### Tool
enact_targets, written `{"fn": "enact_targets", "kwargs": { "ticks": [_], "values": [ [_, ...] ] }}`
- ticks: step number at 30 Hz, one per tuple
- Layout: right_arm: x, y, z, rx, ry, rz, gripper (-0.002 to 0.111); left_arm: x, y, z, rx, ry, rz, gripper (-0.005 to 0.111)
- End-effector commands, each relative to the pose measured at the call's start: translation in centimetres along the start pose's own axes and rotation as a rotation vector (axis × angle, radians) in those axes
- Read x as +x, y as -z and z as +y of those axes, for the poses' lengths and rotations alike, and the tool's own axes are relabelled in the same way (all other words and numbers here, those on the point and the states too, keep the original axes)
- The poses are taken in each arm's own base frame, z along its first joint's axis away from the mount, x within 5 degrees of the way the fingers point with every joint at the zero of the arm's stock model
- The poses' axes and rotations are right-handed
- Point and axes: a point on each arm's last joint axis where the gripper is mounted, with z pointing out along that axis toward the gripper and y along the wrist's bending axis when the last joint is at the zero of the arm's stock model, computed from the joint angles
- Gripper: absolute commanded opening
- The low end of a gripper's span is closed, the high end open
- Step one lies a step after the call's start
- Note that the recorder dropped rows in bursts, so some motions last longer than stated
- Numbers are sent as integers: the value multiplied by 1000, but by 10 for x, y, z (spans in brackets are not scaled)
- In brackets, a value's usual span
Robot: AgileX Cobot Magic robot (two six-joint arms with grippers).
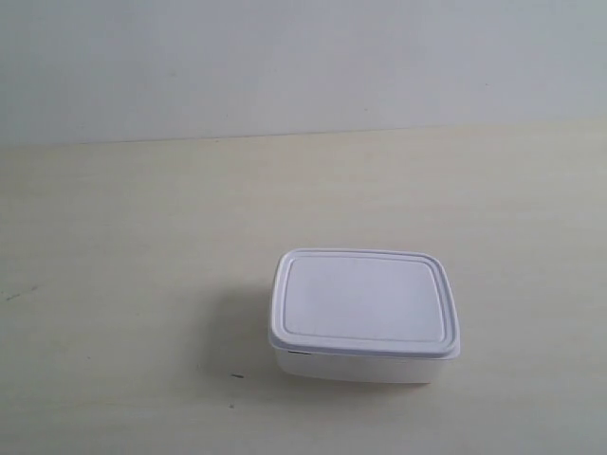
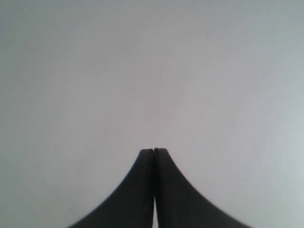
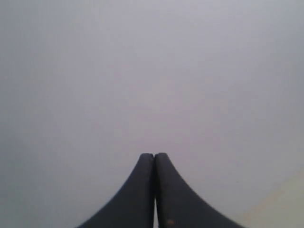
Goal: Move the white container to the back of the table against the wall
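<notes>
Lidded white container sits on the tabletop, well apart from the wall. Left gripper and right gripper are each pressed together.

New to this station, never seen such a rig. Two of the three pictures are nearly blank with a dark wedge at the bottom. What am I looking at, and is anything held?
It is a robot with two arms, each ending in a two-fingered gripper. The exterior picture comes from a camera off the arms: the white container, lid on, stands on the table, well short of the wall behind. No arm shows there. The other two come from wrist cameras. Each dark wedge is a gripper: the left gripper and the right gripper, both shut with nothing between the fingers, plain grey beyond. Nothing is held; the container is not yet moved back.
</notes>
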Motion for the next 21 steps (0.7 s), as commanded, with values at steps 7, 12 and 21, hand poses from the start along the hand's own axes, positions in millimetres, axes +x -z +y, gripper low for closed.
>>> {"fn": "enact_targets", "kwargs": {
  "ticks": [7, 12, 21],
  "values": [
    [7, -16, 22, -116, 155, 227, 0, 20, -28, -28, 214, -59, 361, 0],
    [20, -36, 35, -217, 144, 416, 0, 35, -49, -28, 247, -25, 530, 0],
    [56, -65, 32, -226, 162, 816, 0, 76, -64, -12, 267, 128, 808, 0]
  ]
}}
